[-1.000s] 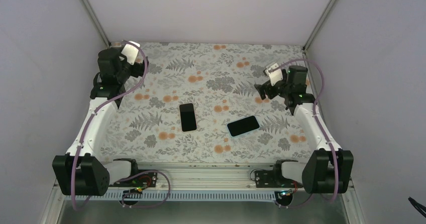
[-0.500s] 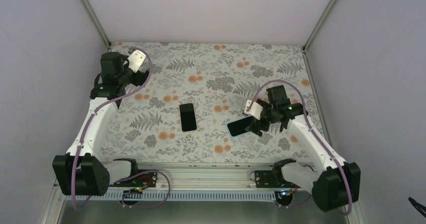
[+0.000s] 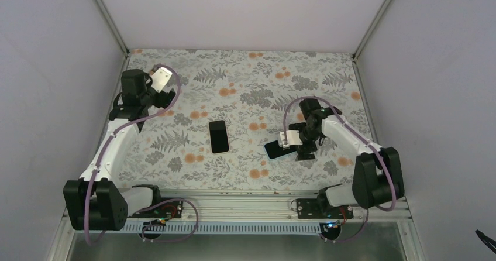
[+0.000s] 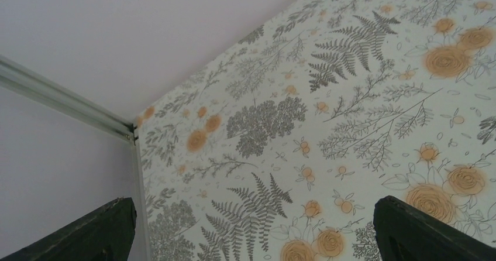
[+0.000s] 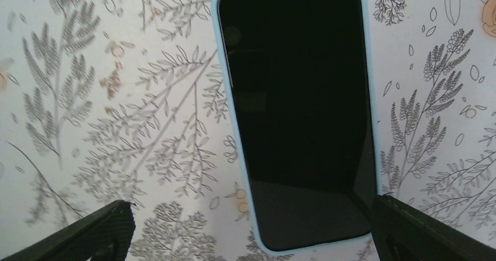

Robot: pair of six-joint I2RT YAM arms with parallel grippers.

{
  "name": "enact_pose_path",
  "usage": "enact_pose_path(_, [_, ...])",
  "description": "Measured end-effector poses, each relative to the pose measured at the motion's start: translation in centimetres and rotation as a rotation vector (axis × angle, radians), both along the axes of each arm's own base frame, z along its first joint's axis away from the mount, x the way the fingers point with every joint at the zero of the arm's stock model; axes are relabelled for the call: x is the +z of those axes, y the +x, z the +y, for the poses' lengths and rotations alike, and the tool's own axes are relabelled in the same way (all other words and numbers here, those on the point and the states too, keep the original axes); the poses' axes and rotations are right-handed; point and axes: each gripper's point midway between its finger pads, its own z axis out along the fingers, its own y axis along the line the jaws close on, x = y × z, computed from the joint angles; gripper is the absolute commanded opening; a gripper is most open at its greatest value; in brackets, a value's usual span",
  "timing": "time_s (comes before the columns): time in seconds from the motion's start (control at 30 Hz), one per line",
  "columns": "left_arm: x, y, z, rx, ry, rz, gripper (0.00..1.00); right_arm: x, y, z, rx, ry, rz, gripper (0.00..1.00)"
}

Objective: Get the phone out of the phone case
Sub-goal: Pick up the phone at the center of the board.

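My right tool (image 5: 251, 233), released wide, hovers over the blue-cased phone (image 5: 295, 109) — its long axis runs straight ahead between my fingers (image 5: 88, 233).

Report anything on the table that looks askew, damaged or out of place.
Nothing looks damaged or spilled. The blue-cased phone lies flat, screen up, at a slant. The black phone lies apart from it near the middle, nearly straight. Neither is out of place.
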Motion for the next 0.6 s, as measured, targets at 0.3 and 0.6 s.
enact_pose_path(0.3, [-0.5, 0.0, 0.9, 0.028, 0.009, -0.003, 1.00, -1.5, 2.8, -0.6, 0.111, -0.081, -0.049, 1.00])
enact_pose_path(0.6, [0.1, -0.3, 2.3, 0.055, 0.001, -0.020, 1.00, -4.0, 4.1, -0.4, 0.127, -0.100, -0.031, 1.00])
